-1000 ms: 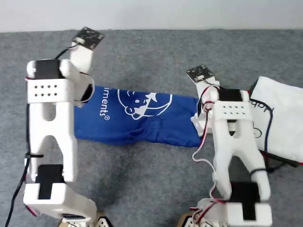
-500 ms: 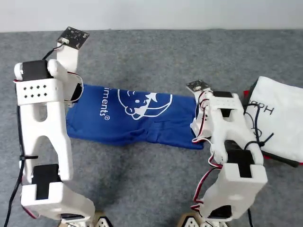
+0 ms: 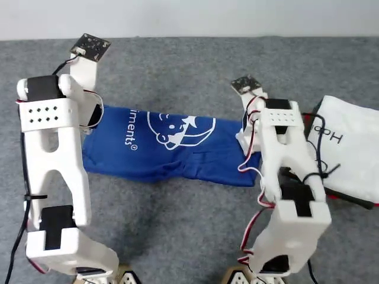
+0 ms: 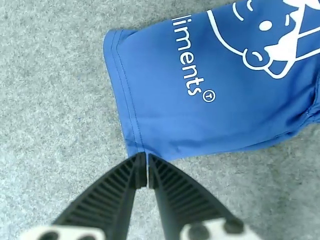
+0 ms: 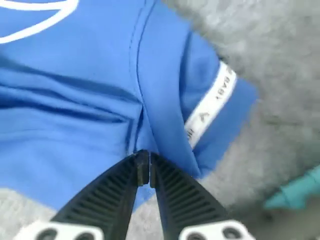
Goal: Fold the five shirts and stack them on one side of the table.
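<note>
The table [image 3: 177, 236] lies under a grey covering [image 4: 50, 100] with a felt-like, finely mottled nap. It looks speckled and slightly fuzzy close up in both wrist views. In the high view a pale band [image 3: 189, 18] runs straight along the table's far edge, plain and unmarked; I cannot tell whether it is a wall or a bare surface. The light is soft and even, casting only faint, blurred shadows on the grey.

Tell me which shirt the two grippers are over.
The blue shirt with the white print, lying between the arms: the left gripper is above its hem corner, the right gripper low over a fold. The white shirt lies apart from both grippers.
</note>
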You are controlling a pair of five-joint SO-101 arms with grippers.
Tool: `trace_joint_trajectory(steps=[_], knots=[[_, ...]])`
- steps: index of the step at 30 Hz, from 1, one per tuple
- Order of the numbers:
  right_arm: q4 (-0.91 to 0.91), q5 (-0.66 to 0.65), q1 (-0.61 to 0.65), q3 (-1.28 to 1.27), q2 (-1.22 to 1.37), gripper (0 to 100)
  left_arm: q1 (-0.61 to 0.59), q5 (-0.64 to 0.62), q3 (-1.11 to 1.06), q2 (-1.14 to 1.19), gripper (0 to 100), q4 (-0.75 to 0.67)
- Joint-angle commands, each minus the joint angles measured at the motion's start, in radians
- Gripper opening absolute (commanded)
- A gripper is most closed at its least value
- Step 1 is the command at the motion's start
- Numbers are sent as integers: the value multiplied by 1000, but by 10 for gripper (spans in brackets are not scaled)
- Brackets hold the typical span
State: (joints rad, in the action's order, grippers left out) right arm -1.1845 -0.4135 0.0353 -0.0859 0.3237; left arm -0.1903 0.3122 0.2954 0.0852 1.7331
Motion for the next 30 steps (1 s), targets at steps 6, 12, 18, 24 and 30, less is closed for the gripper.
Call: trace_joint_trajectory(steps=[6, 12, 18, 24, 30], knots=[[-185, -5, 22, 192, 10, 9, -48, 0, -68, -60, 15, 21], [-278, -8, 36, 258, -68, 11, -117, 2, -142, -2, 62, -2], [-397, -11, 19, 259, -165, 11, -141, -6, -87, 163, 190, -38], [-481, -12, -44, 259, -226, 11, -144, -2, 74, 365, 193, -72], [-533, -12, -84, 258, -252, 11, -140, -2, 272, 485, 193, -28]])
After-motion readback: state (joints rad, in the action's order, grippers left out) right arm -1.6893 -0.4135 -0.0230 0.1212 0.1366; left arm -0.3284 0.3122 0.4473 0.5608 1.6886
